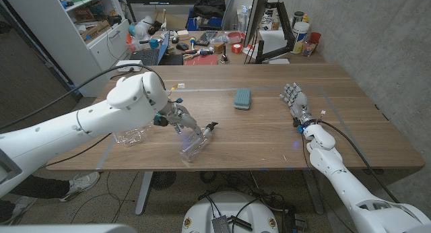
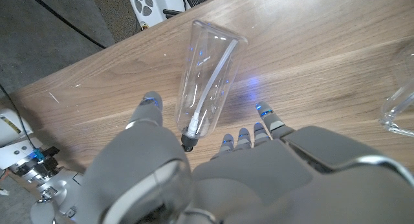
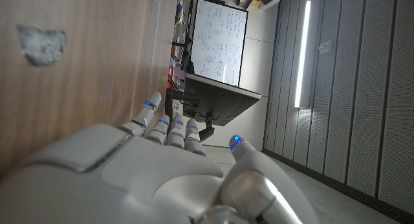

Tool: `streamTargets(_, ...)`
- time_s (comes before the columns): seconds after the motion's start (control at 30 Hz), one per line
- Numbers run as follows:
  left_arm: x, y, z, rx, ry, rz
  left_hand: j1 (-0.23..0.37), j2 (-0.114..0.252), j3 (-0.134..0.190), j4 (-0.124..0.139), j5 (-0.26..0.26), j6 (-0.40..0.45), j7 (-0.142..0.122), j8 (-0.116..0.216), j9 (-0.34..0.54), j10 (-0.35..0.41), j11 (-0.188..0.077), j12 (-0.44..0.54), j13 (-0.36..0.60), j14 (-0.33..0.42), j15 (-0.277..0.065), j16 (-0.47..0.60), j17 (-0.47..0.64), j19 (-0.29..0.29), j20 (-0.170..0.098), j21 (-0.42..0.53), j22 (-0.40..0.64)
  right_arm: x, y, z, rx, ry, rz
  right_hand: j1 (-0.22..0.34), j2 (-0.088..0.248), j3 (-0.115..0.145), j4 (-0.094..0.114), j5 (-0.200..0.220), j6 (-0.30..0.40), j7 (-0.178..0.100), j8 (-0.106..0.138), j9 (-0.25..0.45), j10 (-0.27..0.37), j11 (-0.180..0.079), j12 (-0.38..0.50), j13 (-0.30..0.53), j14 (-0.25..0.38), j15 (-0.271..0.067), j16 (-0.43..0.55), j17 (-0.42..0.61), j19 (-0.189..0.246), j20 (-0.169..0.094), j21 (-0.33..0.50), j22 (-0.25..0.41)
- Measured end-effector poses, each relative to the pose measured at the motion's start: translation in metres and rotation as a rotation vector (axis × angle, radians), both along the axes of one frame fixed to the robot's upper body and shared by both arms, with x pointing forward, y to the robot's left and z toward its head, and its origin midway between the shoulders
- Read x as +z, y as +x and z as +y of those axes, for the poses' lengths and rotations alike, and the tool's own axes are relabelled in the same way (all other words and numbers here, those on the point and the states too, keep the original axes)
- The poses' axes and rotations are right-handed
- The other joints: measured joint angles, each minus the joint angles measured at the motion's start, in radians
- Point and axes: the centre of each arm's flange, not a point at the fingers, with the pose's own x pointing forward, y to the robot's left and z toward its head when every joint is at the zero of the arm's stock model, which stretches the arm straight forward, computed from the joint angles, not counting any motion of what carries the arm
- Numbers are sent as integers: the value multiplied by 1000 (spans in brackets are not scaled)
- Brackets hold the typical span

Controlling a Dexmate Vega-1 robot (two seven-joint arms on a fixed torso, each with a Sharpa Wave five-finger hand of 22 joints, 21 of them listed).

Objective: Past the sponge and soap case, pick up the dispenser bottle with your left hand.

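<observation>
Left robot hand (image 2: 213,159) — over toppled dispenser bottle (image 2: 206,81)

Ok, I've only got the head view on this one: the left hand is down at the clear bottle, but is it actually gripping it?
Observer: Not yet. The left wrist view shows the dispenser bottle lying on its side between the thumb and fingers of the left hand, with gaps on both sides.
Reviewer: Which end faces the palm?
Observer: The pump end; the base points away.
Reviewer: And is the right hand holding anything?
Observer: No. In the right wrist view the right hand holds nothing, its fingers stretched out.
</observation>
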Motion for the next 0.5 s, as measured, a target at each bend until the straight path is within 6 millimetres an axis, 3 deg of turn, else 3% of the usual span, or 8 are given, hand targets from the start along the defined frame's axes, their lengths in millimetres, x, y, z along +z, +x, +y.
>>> streamTargets(0.5,-3,-1,-2,52,49,-31,-8,8,-16,16,-2,0,0,0,0,0,0,4,0,0,0,4,5,4,-4,0,0,-8,8,4,15,46,-14,0,0,0,0,0,4,-4,0,0,4,-4,0,0,0,0,0,0,4,-4,-8,0)
